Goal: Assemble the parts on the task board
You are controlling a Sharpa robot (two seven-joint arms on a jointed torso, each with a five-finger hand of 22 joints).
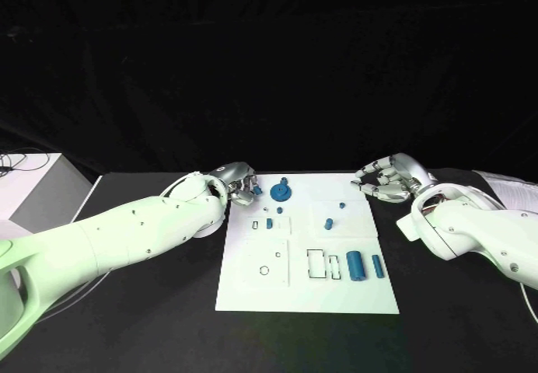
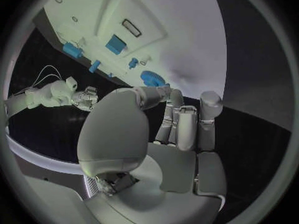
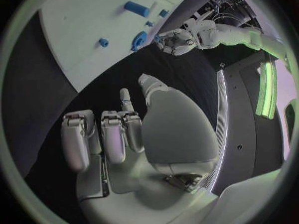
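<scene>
- Your left hand [image 1: 233, 180] sits at the far left corner of the task board [image 1: 309, 291]; from the head view you can't tell whether its fingers hold anything.
- The left wrist view doesn't settle it, but the fingers [image 2: 187, 127] are curled in toward the palm most likely with a small blue peg between them, just short of the blue gear-like part [image 2: 151, 78].
- On the board, that gear part [image 1: 281, 190] lies near the far edge, small blue pegs [image 1: 327, 224] stand mid-board, and a blue cylinder [image 1: 355, 265] lies beside a thinner blue bar [image 1: 379, 266] toward the near right.
- Your right hand [image 1: 387, 177] hovers off the board's far right corner, over the black table [image 1: 134, 326].
- The right wrist view shows its fingers [image 3: 113, 137] bent inward and empty, and also catches the left hand [image 3: 174, 41] beyond the gear.
</scene>
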